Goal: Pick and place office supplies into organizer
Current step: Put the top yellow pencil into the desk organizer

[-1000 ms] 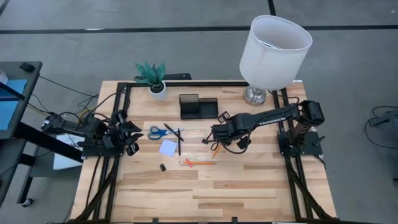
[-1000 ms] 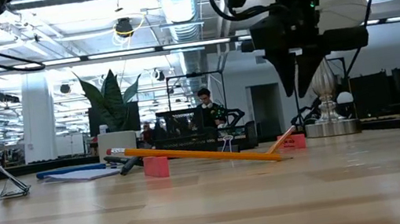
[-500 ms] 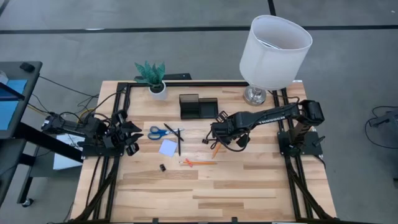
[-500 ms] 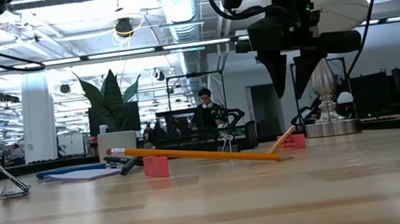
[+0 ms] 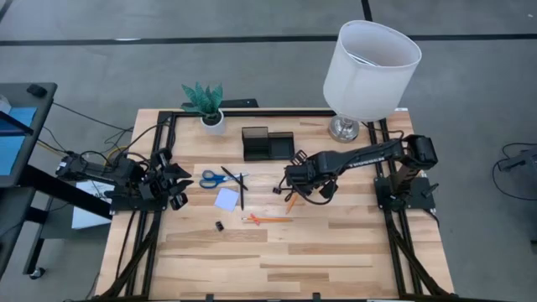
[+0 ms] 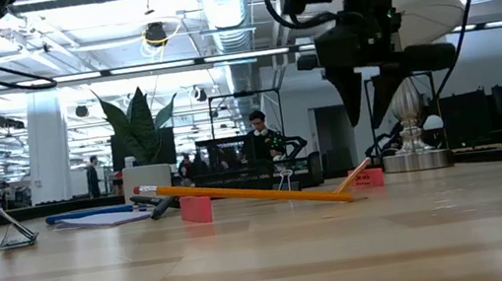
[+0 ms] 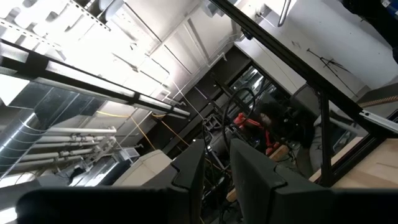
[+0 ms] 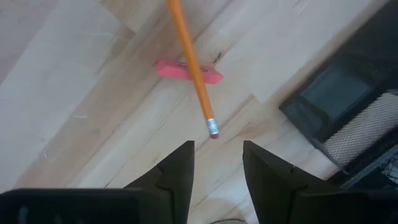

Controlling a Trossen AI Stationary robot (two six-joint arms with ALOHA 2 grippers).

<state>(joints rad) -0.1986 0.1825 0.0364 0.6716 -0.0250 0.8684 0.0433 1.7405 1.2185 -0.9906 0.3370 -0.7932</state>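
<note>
My right claw hangs over the middle of the table with its two dark fingers spread apart and nothing between them. Through its wrist camera I see an orange pencil lying below and just ahead of the fingertips, its eraser end pointing toward me and its shaft crossing over a small pink eraser on the wood. The black organizer sits just beyond, near the back edge of the table, between the potted plant and the white-shaded lamp.

I can read no writing, brand or label on any item; nothing legible shows on the pencil, the organizer or the arms.

Compared with a second ago, the right fingers stand wider apart in the low view, where they hang above the pencil tip and the pink eraser; the arm itself has barely shifted. The supplies lie where they were: blue-handled scissors, two black pens crossed beside the pale note pad, a second orange pencil nearer the front, and a tiny black clip.

My left claw waits at the left edge of the table, its camera tilted up at the ceiling, its fingers close together with a narrow gap, holding nothing.
</note>
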